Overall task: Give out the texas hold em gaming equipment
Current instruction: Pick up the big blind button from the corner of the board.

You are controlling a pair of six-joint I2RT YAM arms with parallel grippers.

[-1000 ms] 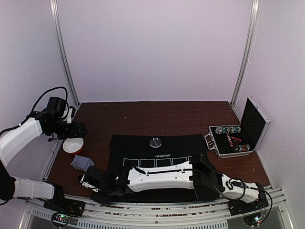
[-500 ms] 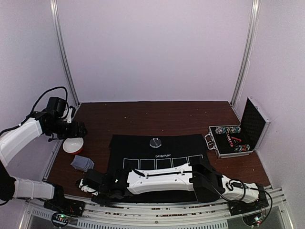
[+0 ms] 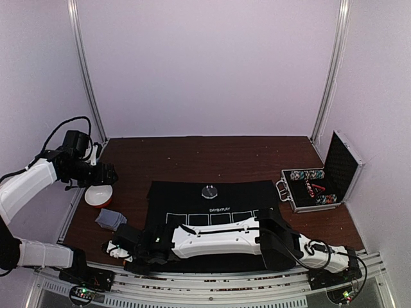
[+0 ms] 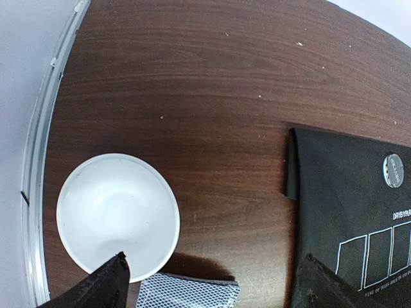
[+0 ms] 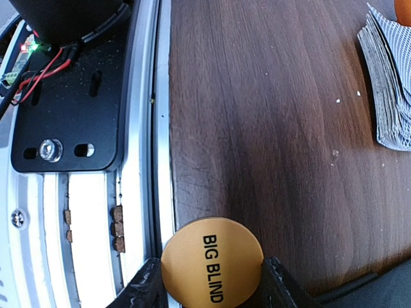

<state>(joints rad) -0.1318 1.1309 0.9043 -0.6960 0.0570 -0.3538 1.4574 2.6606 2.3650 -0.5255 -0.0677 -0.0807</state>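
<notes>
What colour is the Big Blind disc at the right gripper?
Orange, black lettering. The Big Blind disc shows best from the right wrist.

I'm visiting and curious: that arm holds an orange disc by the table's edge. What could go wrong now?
The orange BIG BLIND disc seems pinched only by its rim in the right gripper; it could slip and roll off the table, whose edge is right beside it. The card deck lies close by; the gripper swinging away might scatter it.
</notes>
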